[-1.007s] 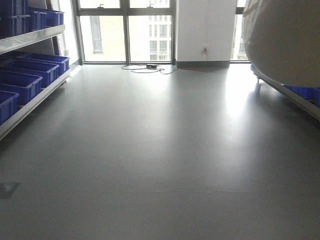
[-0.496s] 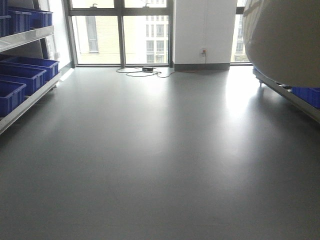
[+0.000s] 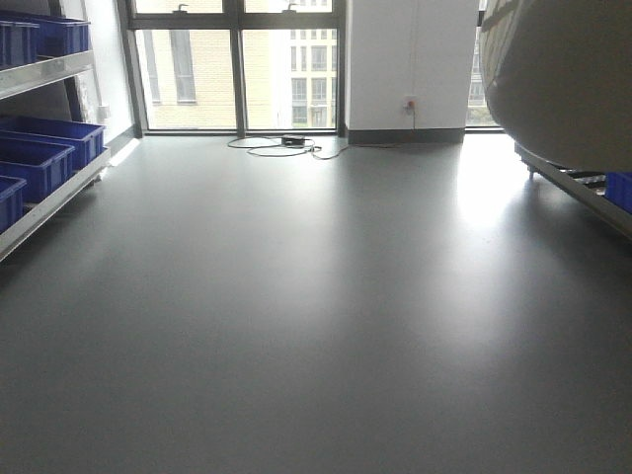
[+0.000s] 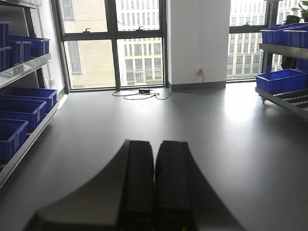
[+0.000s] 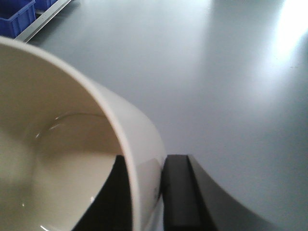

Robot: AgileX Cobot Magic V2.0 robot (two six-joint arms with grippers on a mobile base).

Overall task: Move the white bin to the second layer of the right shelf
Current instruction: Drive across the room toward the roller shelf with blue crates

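Far left of the white pillar [image 3: 410, 59]: left rack [image 3: 49, 71], blue crates [image 3: 44, 158] on both its levels.
Left of pillar: tall windows [image 3: 237, 64], with a dark cable [image 3: 281, 146] looped on the grey floor [image 3: 316, 316] at their foot.
Left wrist view: left tool [image 4: 155, 144] low in frame, below and slightly left of the pillar. Its fingers are pressed together with nothing between them.
Right of pillar: white bin [image 3: 568, 79], very close to the front camera, filling the upper corner and hiding part of the right shelf [image 3: 578, 188].
Right wrist view: right tool [image 5: 147, 159] clamped on the bin's wall, one finger inside the mouth and one outside. Bare floor beyond the bin.
Right shelf: roller tracks and a blue crate on the low level. Second layer not told apart.
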